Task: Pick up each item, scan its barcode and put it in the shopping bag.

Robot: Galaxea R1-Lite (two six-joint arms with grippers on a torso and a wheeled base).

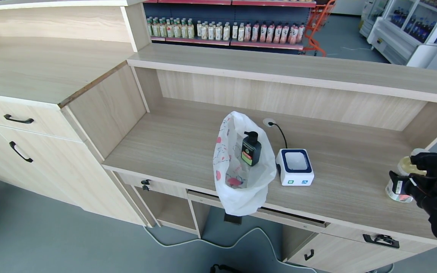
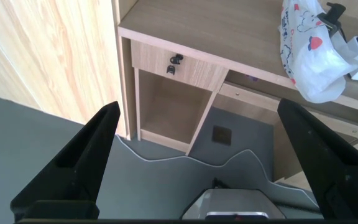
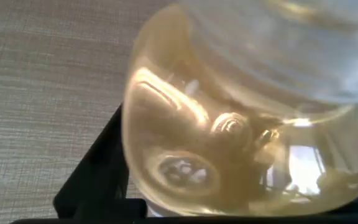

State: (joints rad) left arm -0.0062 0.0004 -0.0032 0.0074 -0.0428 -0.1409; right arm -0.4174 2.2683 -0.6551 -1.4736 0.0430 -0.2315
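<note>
A white shopping bag [image 1: 224,155] with red prints stands open at the counter's front edge, and a black pump bottle [image 1: 251,150] stands upright inside it. Just right of the bag lies the white barcode scanner [image 1: 295,167]. At the far right a glass jar [image 1: 396,190] of yellowish contents stands on the counter. My right gripper [image 1: 407,169] is closing on the jar; the jar [image 3: 241,124] looms close, with one black finger [image 3: 95,180] beside it. My left gripper [image 2: 197,155] hangs open and holds nothing, low in front of the counter, with the bag [image 2: 309,59] farther off.
The scanner's cable [image 1: 281,133] runs to a hole at the counter's back. A raised ledge [image 1: 279,64] borders the work surface behind, and a taller cabinet [image 1: 51,68] stands to the left. Drawers [image 1: 154,185] sit under the counter. A grey cable [image 2: 185,157] lies on the floor.
</note>
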